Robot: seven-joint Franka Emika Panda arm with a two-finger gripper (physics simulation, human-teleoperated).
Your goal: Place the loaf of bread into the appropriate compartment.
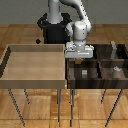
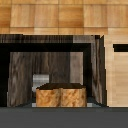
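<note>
Bread first: the loaf of bread (image 2: 60, 96) fills the lower middle of the wrist view, an orange-brown blocky lump hanging just under my camera, with the inside of the dark-brown box (image 1: 107, 80) behind and below it. In the exterior view the gripper (image 1: 79, 56) sits above the box's edge nearest the large light-wood tray (image 1: 10, 67), and a small orange speck at its tip is, I judge, the same loaf. I read this as the carry-and-lower step, with the release not yet made.

To do it well, I want the loaf squarely over the cell marked by the small pale grey cube (image 1: 84, 73), which lies at about 5 o'clock from the gripper in the exterior view. The wrist view shows a pale grey block (image 2: 41, 79) at roughly 10 o'clock from the loaf, deeper inside the cell, so I think the line is close. I would lower straight down between the walls, keep off the dividers, and let go only once the loaf is low in the cell, so that it cannot bounce into the neighbouring cell with the whitish rounded object (image 1: 116, 69).

Fingers: neither view shows them plainly. Since the loaf hangs off the box floor, I take them to be pinching it.

The arm reaches forward from its dark base (image 1: 52, 30), elbow high, wrist pointing straight down over the box.
</note>
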